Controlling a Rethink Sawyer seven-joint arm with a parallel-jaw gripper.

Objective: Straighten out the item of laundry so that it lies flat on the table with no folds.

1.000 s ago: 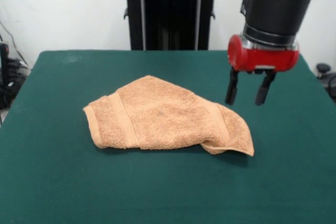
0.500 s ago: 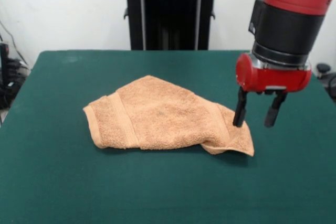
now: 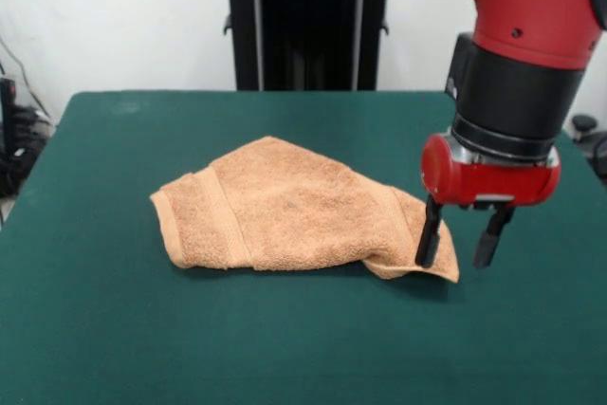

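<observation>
An orange-tan terry towel [image 3: 294, 211], the item of laundry, lies crumpled and folded over itself near the middle of the dark green table [image 3: 114, 329]. A woven band shows near its left end. Its right corner curls up off the felt. My gripper [image 3: 457, 242] hangs open over that right corner. One finger [image 3: 429, 232] stands in front of the towel's right edge, the other is just off the cloth over bare felt. Nothing is held between them.
A black stand [image 3: 308, 21] rises behind the table's far edge. Dark cables and gear [image 3: 14, 139] sit off the table's left side. Green felt surrounds the towel on all sides.
The gripper has come down and toward the camera, from above the table right of the towel to the towel's right corner. It stays open. The towel has not moved.
</observation>
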